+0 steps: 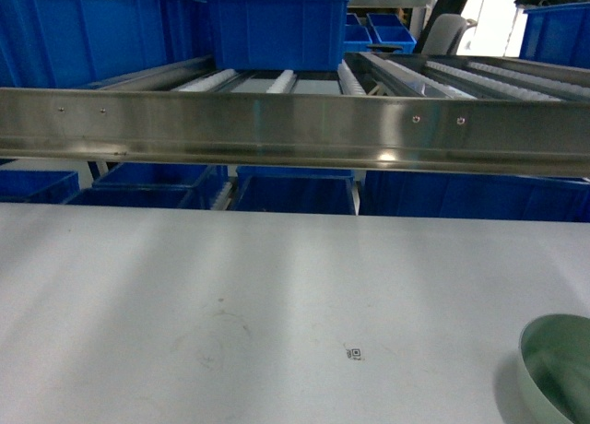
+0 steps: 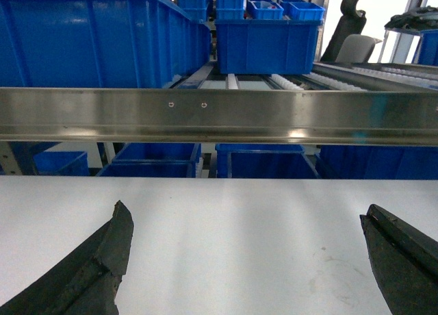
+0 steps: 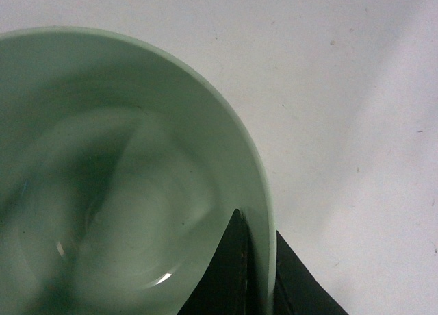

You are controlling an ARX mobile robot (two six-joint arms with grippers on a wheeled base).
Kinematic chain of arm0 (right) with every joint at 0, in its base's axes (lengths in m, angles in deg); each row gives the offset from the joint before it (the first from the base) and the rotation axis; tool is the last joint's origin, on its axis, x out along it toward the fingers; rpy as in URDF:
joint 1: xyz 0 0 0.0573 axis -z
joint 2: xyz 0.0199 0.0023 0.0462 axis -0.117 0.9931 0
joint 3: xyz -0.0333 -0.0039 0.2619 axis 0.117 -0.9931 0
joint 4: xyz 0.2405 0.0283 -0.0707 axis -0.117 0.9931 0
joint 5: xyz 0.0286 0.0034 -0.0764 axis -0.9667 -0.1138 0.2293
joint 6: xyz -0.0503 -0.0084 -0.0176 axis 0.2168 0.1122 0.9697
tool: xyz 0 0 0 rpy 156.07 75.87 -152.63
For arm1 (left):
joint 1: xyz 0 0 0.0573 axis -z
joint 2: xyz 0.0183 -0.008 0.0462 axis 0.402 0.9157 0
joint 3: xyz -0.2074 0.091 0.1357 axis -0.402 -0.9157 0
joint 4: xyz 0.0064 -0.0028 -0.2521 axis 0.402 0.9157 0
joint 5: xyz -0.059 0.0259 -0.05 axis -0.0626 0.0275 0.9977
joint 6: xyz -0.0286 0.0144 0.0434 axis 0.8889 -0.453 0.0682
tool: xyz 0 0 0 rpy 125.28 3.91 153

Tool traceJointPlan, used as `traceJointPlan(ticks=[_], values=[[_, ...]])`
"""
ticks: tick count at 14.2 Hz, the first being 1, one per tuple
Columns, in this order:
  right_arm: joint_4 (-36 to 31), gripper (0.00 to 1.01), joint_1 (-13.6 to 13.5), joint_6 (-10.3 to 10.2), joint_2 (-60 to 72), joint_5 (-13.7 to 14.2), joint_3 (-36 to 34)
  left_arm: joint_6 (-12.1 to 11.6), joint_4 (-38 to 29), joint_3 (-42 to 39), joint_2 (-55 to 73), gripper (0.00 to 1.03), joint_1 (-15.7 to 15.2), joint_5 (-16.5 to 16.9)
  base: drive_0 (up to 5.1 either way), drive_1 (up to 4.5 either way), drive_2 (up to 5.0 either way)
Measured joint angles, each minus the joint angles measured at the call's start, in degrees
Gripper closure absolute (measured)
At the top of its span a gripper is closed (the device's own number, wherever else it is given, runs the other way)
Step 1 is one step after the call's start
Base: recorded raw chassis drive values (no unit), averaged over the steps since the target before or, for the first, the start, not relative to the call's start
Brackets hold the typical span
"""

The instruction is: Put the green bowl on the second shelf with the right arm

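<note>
- The right gripper [image 3: 259, 277] is low over the table, its wrist camera looking straight down into the green bowl [image 3: 123, 185]. One dark finger sits inside the bowl's wall and the other outside it, so the rim lies pinched between them: the gripper grasps the bowl by its edge.
- In the head view neither arm itself shows; only one green bowl [image 1: 558, 369] is there, at the lower right corner, partly cut off by the picture's border. It rests on the pale grey table [image 1: 230, 304].
- The left gripper [image 2: 246, 260] hovers just above the table, pointed level toward the rack. Its two black fingers [image 2: 96, 267] stand wide apart at the left and right lower corners of the wrist view, released, with nothing between them.
- The second shelf [image 1: 295, 78] lies behind and above the table: one long steel front rail [image 1: 295, 129] crosses the whole head view, with white roller tracks [image 1: 281, 80] running back from it.
- One blue crate [image 1: 277, 29] stands on that shelf near the middle, and a larger blue crate [image 1: 92, 28] stands at the left.
- More blue crates [image 1: 295, 192] stand on the tier below the rail; their count is unclear, since the rail hides their tops.
- One small printed square code [image 1: 355, 354] marks the tabletop, left of the bowl and well apart from it.
</note>
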Motion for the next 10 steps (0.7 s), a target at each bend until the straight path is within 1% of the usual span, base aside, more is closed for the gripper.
traceJointPlan(ticks=[2,3,6,7,8,9,10], values=[[-2.6,0.99,-0.3,-0.7,-0.7,0.0,-1.4,0.0,0.0,0.0,0.0,0.05,0.0,0.0,0.0,0.00,0.0],[-3.6,0.99,-0.3,-1.7,-1.0,-0.2,-2.0,0.0,0.0,0.0,0.0,0.05,0.0,0.0,0.0,0.00,0.0],[-12.2,0.99,1.1,-6.6,-6.8,-2.3,-7.3,0.0,0.0,0.0,0.0,0.05,0.0,0.0,0.0,0.00,0.0],[-14.0,0.99,1.9,-9.1,-10.4,-3.6,-9.1,0.0,0.0,0.0,0.0,0.05,0.0,0.0,0.0,0.00,0.0],[-14.7,0.99,2.6,-12.2,-14.6,-5.1,-10.3,0.0,0.0,0.0,0.0,0.05,0.0,0.0,0.0,0.00,0.0],[-15.2,0.99,3.0,-15.3,-19.5,-6.1,-11.3,0.0,0.0,0.0,0.0,0.05,0.0,0.0,0.0,0.00,0.0],[-14.2,0.99,3.2,-19.0,-25.9,-7.3,-12.3,0.0,0.0,0.0,0.0,0.05,0.0,0.0,0.0,0.00,0.0]])
